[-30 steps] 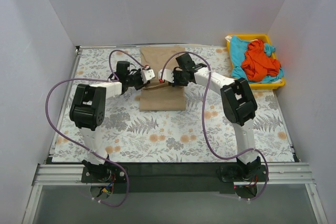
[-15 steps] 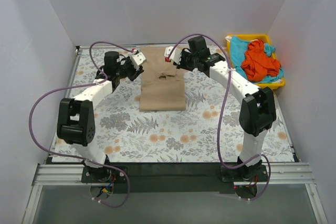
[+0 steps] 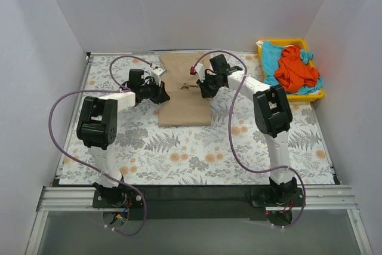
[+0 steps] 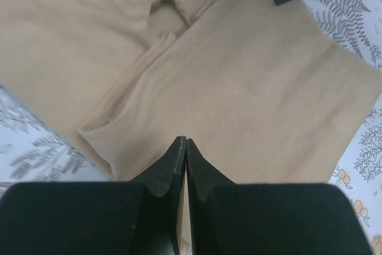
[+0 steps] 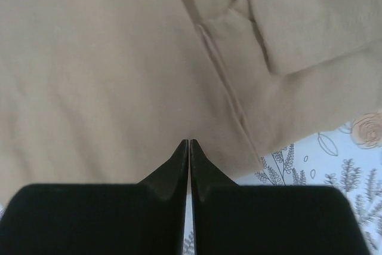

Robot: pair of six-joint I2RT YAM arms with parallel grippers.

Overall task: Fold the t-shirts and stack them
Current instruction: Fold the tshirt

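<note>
The tan t-shirt [image 3: 185, 104] is laid part-folded on the table [image 3: 179, 153], the left end effector [image 3: 159, 92] and right end effector [image 3: 204, 90] are seen pinched shut at its side edges, seemingly on nothing, so the jaws probably need reopening and an edge gripped before the next fold is made.

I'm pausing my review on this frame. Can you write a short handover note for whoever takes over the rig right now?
Left gripper: shut, tips at the left edge of the tan-beige fabric t-shirt; no cloth visibly pinched.
Right gripper: shut, tips near that shirt's right edge, likewise.
Things: the tan shirt lies as a folded rectangle at the far middle of the floral table. The orange-red t-shirt is crumpled on the turquoise-blue t-shirt in the yellow plastic tray.
Done: tan shirt partly folded.
Left: finish it, then fold both tray shirts and stack all three.
</note>
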